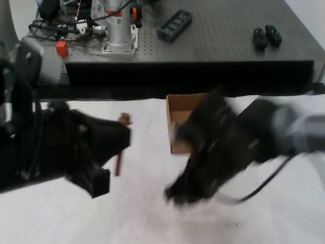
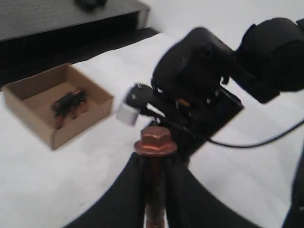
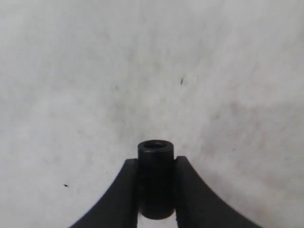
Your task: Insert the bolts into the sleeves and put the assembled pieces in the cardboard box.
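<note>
L gripper (image 2: 154, 164) clenched on a copper bolt (image 2: 154, 142) — hex head clear of the fingertips, shank pinched between the fingers. In the high view this arm fills the left-centre of frame, with the bolt at its tip. R gripper (image 3: 156, 164) clamped on a black sleeve (image 3: 156, 190), open bore end facing out, over the white cloth (image 3: 142, 71). R arm (image 1: 218, 147) is at lower centre-right of the high view, blurred — prob. overlapping the cardboard box (image 1: 177, 107) at mid-frame. The box holds a few dark assembled pieces (image 2: 69, 102).
</note>
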You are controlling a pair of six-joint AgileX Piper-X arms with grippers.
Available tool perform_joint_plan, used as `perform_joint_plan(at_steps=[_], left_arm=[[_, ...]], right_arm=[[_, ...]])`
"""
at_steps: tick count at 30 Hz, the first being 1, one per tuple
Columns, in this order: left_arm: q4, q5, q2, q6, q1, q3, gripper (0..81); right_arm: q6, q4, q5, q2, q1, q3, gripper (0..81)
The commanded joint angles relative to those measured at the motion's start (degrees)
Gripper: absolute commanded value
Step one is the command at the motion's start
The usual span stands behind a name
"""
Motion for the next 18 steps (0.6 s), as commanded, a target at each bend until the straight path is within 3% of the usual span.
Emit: perform_joint_plan(at_steps=[1, 5, 9, 13, 18], left_arm=[[-7.7, 10.5, 3.8, -6.6, 0.1, -0.2, 0.7], [-17.8, 16.7, 10.5, -13.2, 0.1, -0.2, 0.7], [-30.4, 18.8, 15.1, -22.0, 0.1, -0.2, 0.7], [-41.9, 18.8, 18.5, -31.0, -0.1, -0.2, 0.7], [-49.2, 18.8, 21.7, -35.3, -2.4, -0.2, 0.7]], right_arm=[[-1.0, -0.1, -1.8, -3.3, -1.3, 0.3, 3.4], [-1.0, -3.4, -4.9, -17.9, -5.5, 7.2, 3.4], [2.1, -7.9, -7.7, -32.2, -6.5, 17.0, 3.4], [10.2, -19.8, -18.4, -39.9, -4.0, 28.0, 3.4], [18.7, -38.0, -19.5, -37.4, 1.7, 34.7, 3.4]])
